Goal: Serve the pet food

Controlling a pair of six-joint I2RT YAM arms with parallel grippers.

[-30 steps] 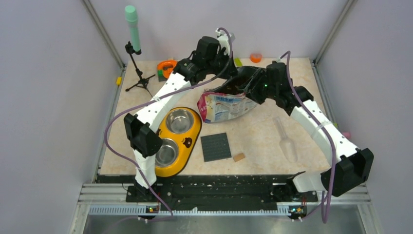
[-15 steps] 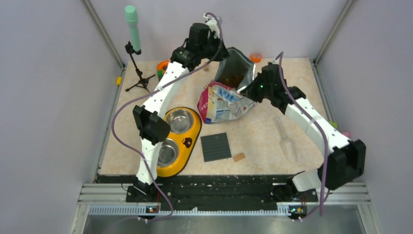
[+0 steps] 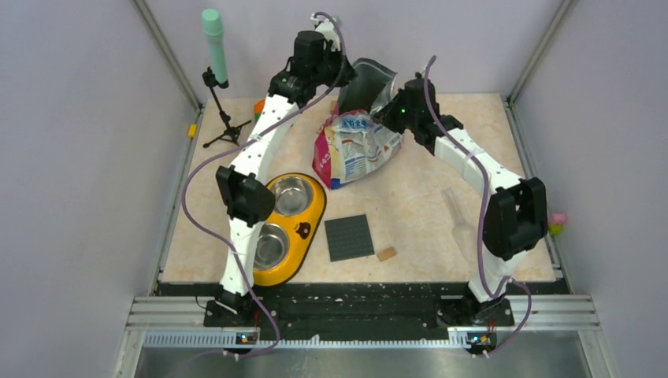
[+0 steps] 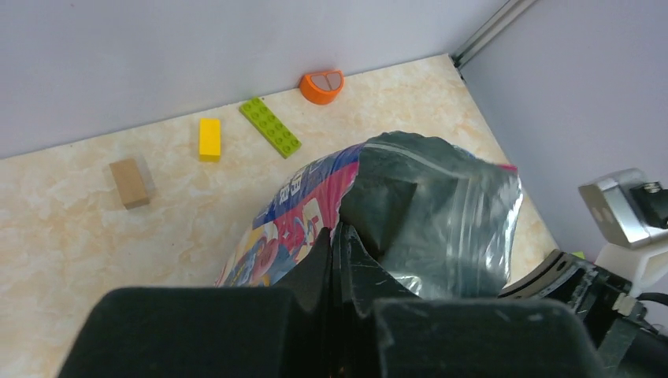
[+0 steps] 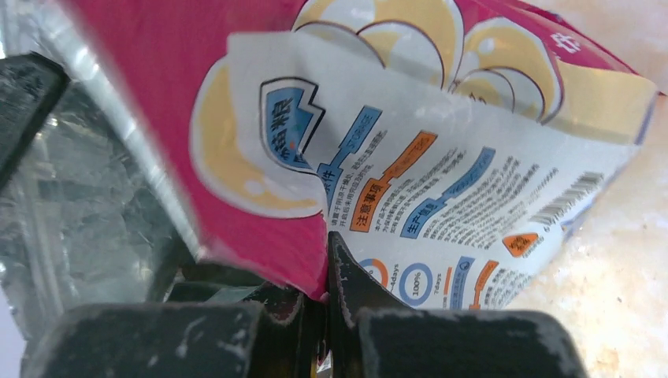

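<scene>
Tabletop [image 3: 425, 197] in pale beige marbling spreads under both my arms. At its far middle stands the bag [image 3: 350, 150], the biggest thing on it: glossy, pink and blue on the outside, with cartoon shapes, small print and a barcode on the panel facing my right wrist camera. Its lower end seems to rest on the table just beyond the feeder, and its mouth is lifted toward the back wall.

My left claw [image 4: 335, 236] is pinched together on one lip of that mouth, and my right claw [image 5: 327, 260] is clamped on the pink edge opposite, so the opening gapes between them. Inside I see only dark, crinkled silver foil. The pet food does not show in any view, so I cannot tell how its pellets lie or how much is there.

Nearer my bases, on the left, sits the yellow feeder [image 3: 317, 209] with two steel bowls, both bare metal. Beside it lies a dark grey studded plate [image 3: 349, 237], and further right a clear scoop [image 3: 461, 224], partly behind my right arm. A small black tripod [image 3: 224, 126] stands at the far left.

Small pieces: a tan block [image 3: 386, 253] by the plate; along the back wall a green brick [image 4: 270, 127], a yellow brick [image 4: 209, 138], another tan block [image 4: 130, 183] and an orange piece [image 4: 321, 85].
</scene>
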